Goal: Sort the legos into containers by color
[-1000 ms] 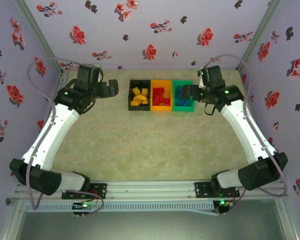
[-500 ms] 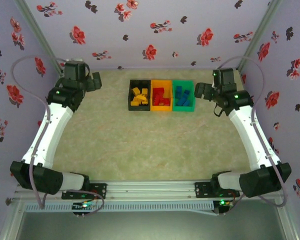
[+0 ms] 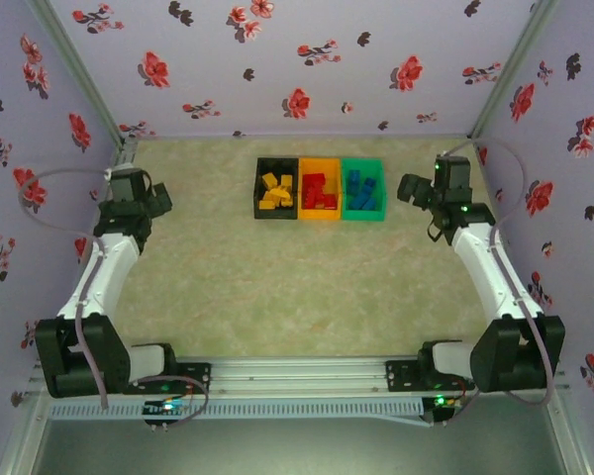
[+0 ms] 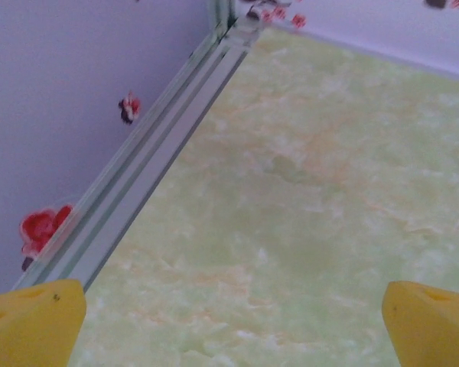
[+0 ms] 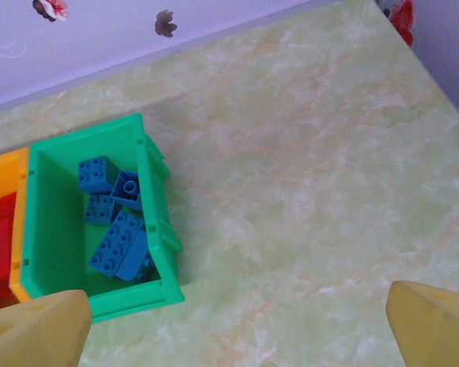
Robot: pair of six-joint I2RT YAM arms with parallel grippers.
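Three containers stand in a row at the back middle of the table. The black bin (image 3: 258,198) holds yellow legos (image 3: 275,190), the orange bin (image 3: 320,216) red legos (image 3: 319,190), and the green bin (image 3: 363,214) blue legos (image 3: 360,185). In the right wrist view the green bin (image 5: 157,222) with its blue legos (image 5: 118,245) lies at the left, beside the orange bin (image 5: 1,164). My left gripper (image 3: 159,201) (image 4: 233,329) hangs open over bare table by the left wall. To the right of the green bin, my right gripper (image 3: 410,188) (image 5: 233,329) is open and holds nothing.
Flowered purple walls close in the table on three sides. A metal rail (image 4: 145,160) runs along the foot of the left wall, close to my left gripper. The marbled green table top (image 3: 297,287) stretches between the arms and the bins.
Both arms have drawn back from the bins toward the side walls, the left one leftward and nearer, the right one rightward. Both grippers stayed open.
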